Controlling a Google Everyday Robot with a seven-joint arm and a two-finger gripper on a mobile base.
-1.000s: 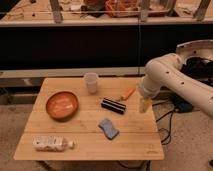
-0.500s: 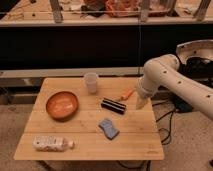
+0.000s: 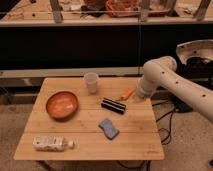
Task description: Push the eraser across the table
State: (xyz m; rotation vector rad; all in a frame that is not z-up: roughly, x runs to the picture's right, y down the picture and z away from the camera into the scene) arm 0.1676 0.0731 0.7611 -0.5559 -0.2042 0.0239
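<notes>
The eraser [image 3: 113,105] is found lying flat near the centre of the desk [image 3: 90,146], long side running roughly left to right, slightly angled, with bare wood around it. An orange stick [image 3: 126,93] is noted just beyond its right end, near but apparently not touching it. A pale cup [image 3: 91,82] stands upright behind and to the left. An orange bowl [image 3: 62,105] is set well to the left, a blue-grey sponge [image 3: 108,128] lies nearer the front edge, and a bottle [image 3: 49,144] lies on its side at the front left corner. The eraser's open position is judged convenient for a sideways shove, the widest run of bare wood lying at the front right, to the right of the sponge. The arm [image 3: 165,75] is brought in from the right, bent at a bulky joint and angled downward towards the desk. The claw [image 3: 136,96] is held well above the right rear part of the desk, appearing just beside the stick's far end and near the eraser's right end; contact with the eraser is not observed. Whether the claw is released or clenched cannot be told. The pose is judged to be an approach for pushing, with the push itself not yet made.
</notes>
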